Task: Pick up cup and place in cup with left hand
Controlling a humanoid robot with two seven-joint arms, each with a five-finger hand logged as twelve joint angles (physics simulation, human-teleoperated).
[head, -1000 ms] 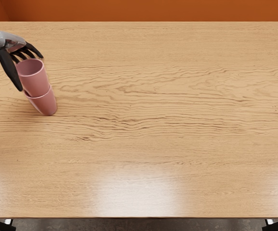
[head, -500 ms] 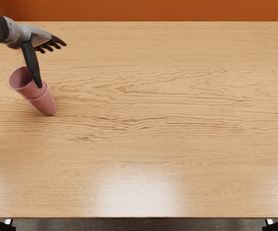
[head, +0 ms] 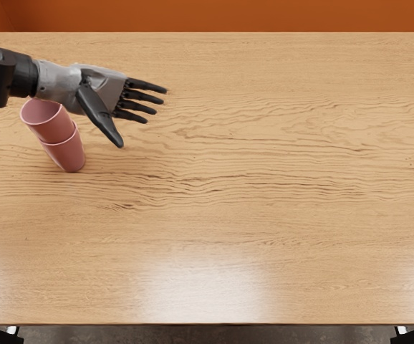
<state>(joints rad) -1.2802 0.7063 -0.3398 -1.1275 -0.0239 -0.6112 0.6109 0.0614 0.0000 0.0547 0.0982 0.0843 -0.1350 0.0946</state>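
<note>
Two pink cups stand stacked at the left of the table, one inside the other. The upper cup (head: 48, 125) has its mouth facing up and pokes well out of the lower cup (head: 67, 152), which rests on the wood. My left hand (head: 137, 118) is to the right of and above the cups, fingers spread toward the right, holding nothing. Its wrist passes over the upper cup's back rim and hides a bit of it. The right arm is not in view.
The wooden table (head: 250, 172) spans the picture, with its back edge before an orange wall (head: 228, 14). Its front edge lies near the bottom, where dark table legs show at both corners.
My left hand has let go of the upper cup and moved to the right across it, fingers spreading. The upper cup tipped left, then shifted slightly back, staying in the lower one.
</note>
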